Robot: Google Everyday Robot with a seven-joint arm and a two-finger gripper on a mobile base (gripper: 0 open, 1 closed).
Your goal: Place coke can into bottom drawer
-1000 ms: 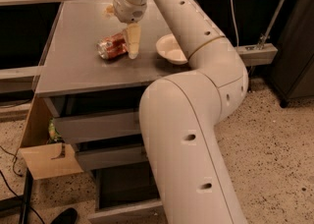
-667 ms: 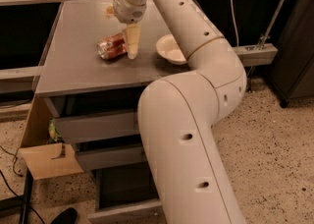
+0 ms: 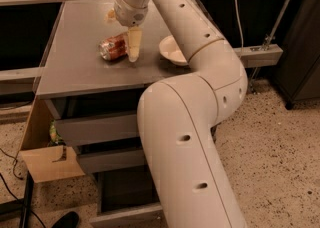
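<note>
The coke can (image 3: 112,48), red-orange with a silver end, lies on its side on the grey table top (image 3: 75,72). My gripper (image 3: 131,53) points down at a slant at the can's right end, touching or nearly touching it. The large cream arm comes in from the lower right. The bottom drawer (image 3: 120,197) is pulled out near the floor and shows a dark interior. The arm covers its right part.
A cream bowl (image 3: 172,51) sits on the table just right of the gripper. My gripper's other finger is behind the can, above the table. Two shallower grey drawers (image 3: 95,128) are above the open one. A cardboard box (image 3: 47,162) stands at the left, a dark cabinet (image 3: 300,47) at the right.
</note>
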